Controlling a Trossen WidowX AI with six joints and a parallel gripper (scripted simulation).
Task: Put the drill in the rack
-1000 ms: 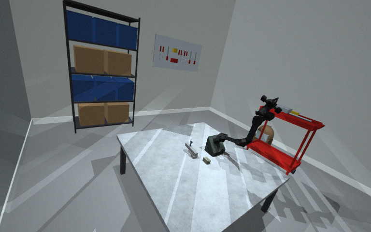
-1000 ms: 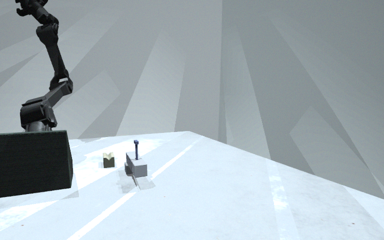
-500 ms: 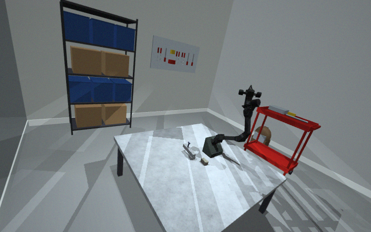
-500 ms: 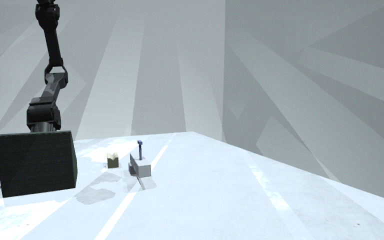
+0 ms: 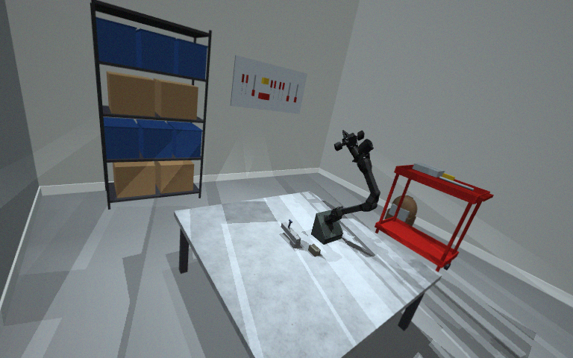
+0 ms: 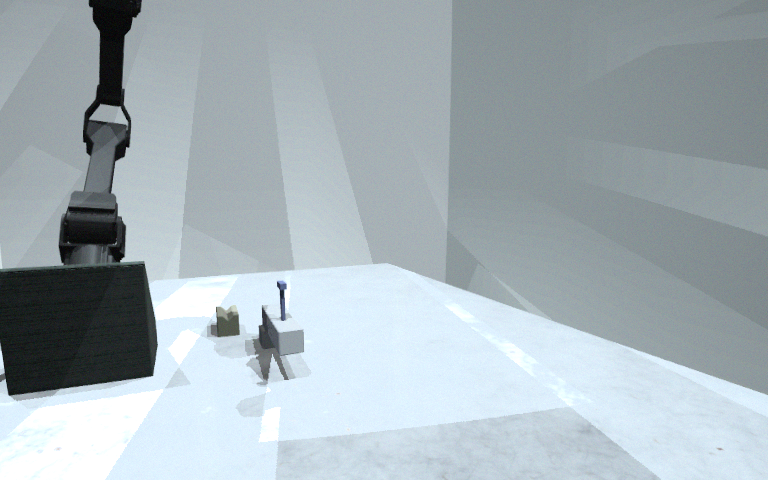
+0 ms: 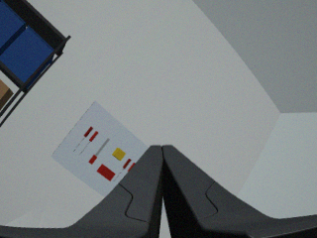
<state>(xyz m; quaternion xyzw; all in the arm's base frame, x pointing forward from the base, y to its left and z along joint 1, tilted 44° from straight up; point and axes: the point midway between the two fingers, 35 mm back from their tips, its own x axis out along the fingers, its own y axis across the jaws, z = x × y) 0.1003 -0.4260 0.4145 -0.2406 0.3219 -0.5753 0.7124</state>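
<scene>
Grey walls meet behind a pale, mottled table (image 5: 274, 286) (image 6: 453, 367) striped with light and shadow. The top view takes in a tall black shelf rack (image 5: 100, 105) (image 7: 47, 27), a wall tool board (image 5: 253, 69) (image 7: 74, 151) and a red cart (image 5: 414, 240); the exterior view has none of these. The wrist view has the tool board and a corner of the shelf rack, but not the table.

The exterior view cuts the arm (image 5: 371, 179) (image 6: 101, 164) off at the top, so the gripper (image 5: 345, 133) (image 7: 160, 155) is out of its frame. In the wrist view its fingertips meet, shut with nothing between them, and cover part of the tool board.

A slim blue piece (image 5: 290, 223) (image 6: 282, 302) with a small head stands upright from a long grey block (image 5: 290, 234) (image 6: 291, 340); whether it is the key or the drill, I cannot tell. What lies under the grey block is hard to make out. Near it is a small olive block (image 5: 313, 250) (image 6: 227, 322), its notched top clear only in the exterior view. All three are well below the raised gripper and well apart from it.
</scene>
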